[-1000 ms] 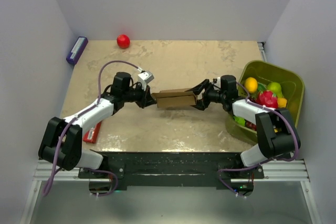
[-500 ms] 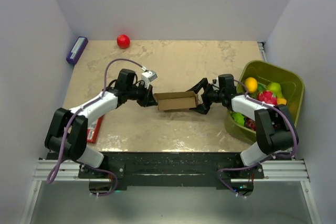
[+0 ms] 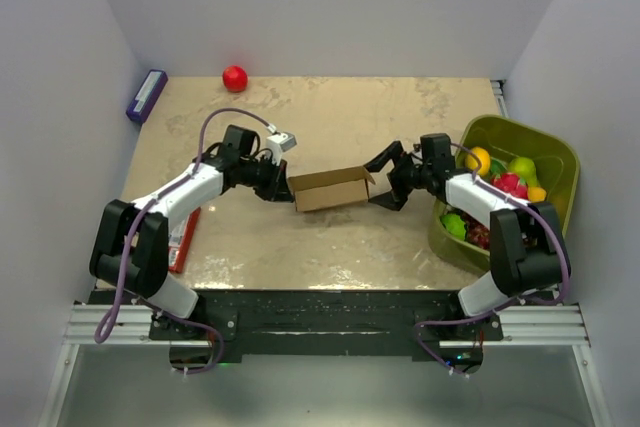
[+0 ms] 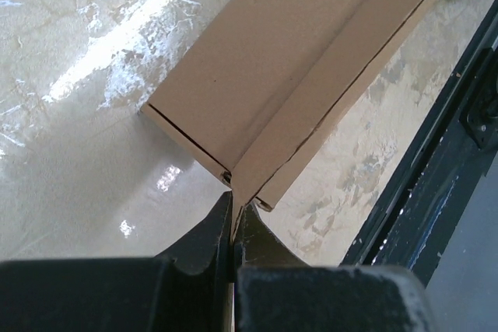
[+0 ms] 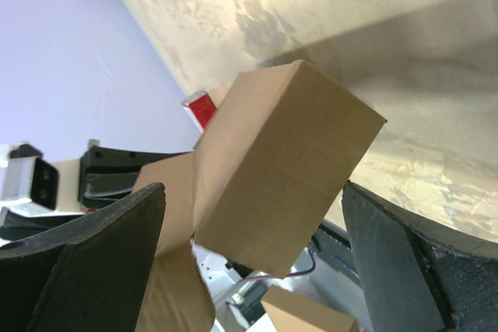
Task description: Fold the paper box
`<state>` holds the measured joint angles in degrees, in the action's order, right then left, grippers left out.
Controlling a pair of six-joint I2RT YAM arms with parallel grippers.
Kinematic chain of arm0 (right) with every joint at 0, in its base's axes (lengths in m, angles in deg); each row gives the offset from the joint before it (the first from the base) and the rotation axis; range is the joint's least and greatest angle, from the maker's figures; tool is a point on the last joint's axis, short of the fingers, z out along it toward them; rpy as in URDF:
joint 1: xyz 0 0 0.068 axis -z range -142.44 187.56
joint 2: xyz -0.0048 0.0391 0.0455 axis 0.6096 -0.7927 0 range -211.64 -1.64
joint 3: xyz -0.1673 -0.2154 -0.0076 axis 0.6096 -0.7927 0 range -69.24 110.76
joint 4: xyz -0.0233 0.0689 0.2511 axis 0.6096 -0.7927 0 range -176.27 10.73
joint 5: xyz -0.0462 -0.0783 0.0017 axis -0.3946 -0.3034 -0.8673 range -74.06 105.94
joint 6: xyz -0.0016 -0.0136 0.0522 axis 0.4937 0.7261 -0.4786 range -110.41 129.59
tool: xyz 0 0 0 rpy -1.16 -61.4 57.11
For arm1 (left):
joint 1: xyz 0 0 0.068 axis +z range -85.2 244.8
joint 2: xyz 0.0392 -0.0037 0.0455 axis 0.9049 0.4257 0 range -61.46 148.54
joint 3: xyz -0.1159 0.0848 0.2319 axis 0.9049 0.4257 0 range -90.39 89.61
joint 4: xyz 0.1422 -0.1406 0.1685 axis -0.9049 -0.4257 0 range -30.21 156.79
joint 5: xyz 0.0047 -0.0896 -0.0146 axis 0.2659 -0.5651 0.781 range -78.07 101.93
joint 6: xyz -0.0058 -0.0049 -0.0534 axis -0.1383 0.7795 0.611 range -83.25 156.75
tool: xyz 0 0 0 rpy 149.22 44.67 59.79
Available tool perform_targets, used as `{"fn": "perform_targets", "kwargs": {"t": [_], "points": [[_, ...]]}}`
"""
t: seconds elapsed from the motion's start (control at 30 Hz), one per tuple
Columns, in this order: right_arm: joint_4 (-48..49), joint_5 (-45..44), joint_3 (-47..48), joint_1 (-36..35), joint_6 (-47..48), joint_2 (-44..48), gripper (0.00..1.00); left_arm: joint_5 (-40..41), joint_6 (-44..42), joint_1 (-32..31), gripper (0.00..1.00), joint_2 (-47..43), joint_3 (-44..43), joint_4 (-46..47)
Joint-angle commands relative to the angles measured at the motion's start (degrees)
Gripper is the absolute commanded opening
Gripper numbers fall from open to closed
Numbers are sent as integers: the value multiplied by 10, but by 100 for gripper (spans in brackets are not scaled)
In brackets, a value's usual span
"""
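Folding is looking part done: the box (image 3: pixel 333 188) is being held up over the middle of the table (image 3: pixel 330 112), well apart from every edge, and it is already standing up as a hollow brown sleeve rather than a flat sheet; the left gripper (image 3: pixel 284 185) is pinching a thin flap at the box's left end, its jaws pressed together on the cardboard; the left wrist view is showing that flap running edge-on straight into the shut fingers (image 4: pixel 204 248); the right gripper (image 3: pixel 384 182) is standing spread wide at the box's right end, one finger lying toward the far edge of the table and the other toward the near edge; in the right wrist view the box's end is sitting between the two fingers with a gap on each side, so nothing is being held there.

The step in hand is probably the closing of the right end while the left end is being held steady; the next move is likely calling for the right gripper to find the loose end flap, which is hard to make out here, and to press or tuck it without shoving the light box aside or crushing its walls.
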<state>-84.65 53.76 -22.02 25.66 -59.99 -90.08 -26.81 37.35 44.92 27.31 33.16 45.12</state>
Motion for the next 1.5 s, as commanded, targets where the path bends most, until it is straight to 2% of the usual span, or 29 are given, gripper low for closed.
{"fn": "perform_targets", "kwargs": {"t": [0.0, 0.27, 0.37, 0.43, 0.53, 0.63, 0.73, 0.83, 0.97, 1.1, 1.23, 1.47], "points": [[-20, -26, 54, 2, 44, 21, 99, -9, -27, 7, 0, -15, -25, -34], [-99, -132, 173, 2, 167, 14, 99, -12, -31, 17, 0, -14, -15, -56], [-101, -178, 208, 2, 226, 24, 99, -12, -33, 23, 0, -9, -23, -60], [-81, -199, 202, 1, 274, 53, 98, -18, -41, 27, 0, 1, -32, -69], [-23, -178, 176, 1, 338, 93, 95, -24, -51, 27, 0, 26, -45, -85], [-19, -166, 155, -10, 403, 127, 90, -27, -51, 28, 0, 39, -52, -88], [-51, -194, 140, -84, 471, 153, 88, -24, -53, 28, 0, 48, -65, -97], [-71, -295, 128, -163, 515, 171, 87, -20, -57, 28, 0, 60, -71, -102], [-67, -365, 95, -181, 529, 193, 88, -13, -61, 28, 0, 73, -75, -102], [-80, -398, 119, -181, 554, 175, 89, -12, -63, 28, 0, 71, -78, -100], [-97, -391, 153, -181, 579, 130, 90, -8, -66, 28, 0, 66, -81, -102], [-140, -369, 238, -179, 641, 33, 81, -6, -67, 27, 0, 64, -82, -103]]}}
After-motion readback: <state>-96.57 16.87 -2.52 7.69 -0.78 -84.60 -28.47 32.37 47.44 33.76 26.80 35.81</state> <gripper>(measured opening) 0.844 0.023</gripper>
